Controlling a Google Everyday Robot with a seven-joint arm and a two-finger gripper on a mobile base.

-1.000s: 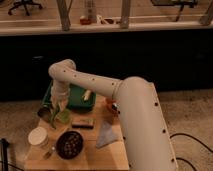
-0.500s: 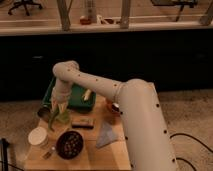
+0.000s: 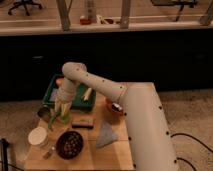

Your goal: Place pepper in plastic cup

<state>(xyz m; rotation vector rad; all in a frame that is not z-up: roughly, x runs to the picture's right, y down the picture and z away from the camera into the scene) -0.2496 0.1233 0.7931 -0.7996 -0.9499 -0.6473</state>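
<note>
My gripper [image 3: 62,107] hangs from the white arm at the left of the wooden table, directly over the lime-green plastic cup [image 3: 63,118]. It is shut on the pepper [image 3: 52,123], a slender dark green strip. The pepper hangs down from the gripper along the cup's left side, with its lower end below the cup's rim. Whether that tip is inside the cup I cannot tell.
A dark grey-brown cup [image 3: 44,113] stands just left of the plastic cup and a white tub [image 3: 37,136] in front of it. Also here are a dark bowl [image 3: 69,144], a dark flat block [image 3: 82,122], a grey cloth [image 3: 105,134] and a brown bowl [image 3: 115,107]. A green tray [image 3: 76,102] behind holds a pale yellow item [image 3: 87,93].
The arm's elbow has shifted slightly right and the gripper has moved a little sideways, still holding the pepper.
</note>
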